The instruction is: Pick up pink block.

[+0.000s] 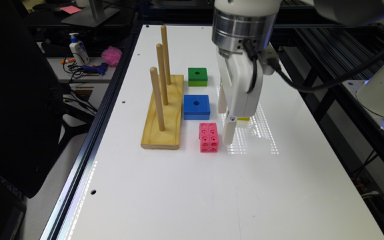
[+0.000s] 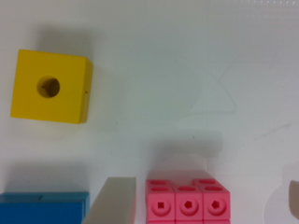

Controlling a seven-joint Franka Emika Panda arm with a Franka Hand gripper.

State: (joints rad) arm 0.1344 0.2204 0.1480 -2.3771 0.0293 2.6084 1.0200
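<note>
a: exterior view first. i'm seeing the gripper [image 1: 229,131] hanging low over the white table [image 1: 192,186], just beside the pink block [image 1: 208,137], on the exterior view's right of it. the pink block is lying on the table in front of the blue block [image 1: 196,106], with the green block [image 1: 197,77] farther back and the wooden peg stand [image 1: 164,113] off to the exterior view's left.

b: so you're not over it yet?

a: not squarely, i'm judging. the white part is sitting to one side of the block, not around it. if i'm dropping straight down from here, a finger could be landing on the block's edge and shoving or tipping it.

b: and the wrist view?

a: wrist view is showing the pink block [image 2: 188,199] at the frame's edge, one pale finger [image 2: 112,200] between it and the blue block [image 2: 43,207], and what looks like the other finger [image 2: 293,198] well clear on the block's far side. so the jaws are standing apart, with the block between them and nothing gripped. the yellow cube [image 2: 50,86] is lying apart from both.

b: the risk, then?

a: the near finger is running close to the blue block. if i'm drifting that way while closing, i'm nudging the blue one or pinching off-centre, and the dimpled plastic could be twisting out of the pads.
</note>
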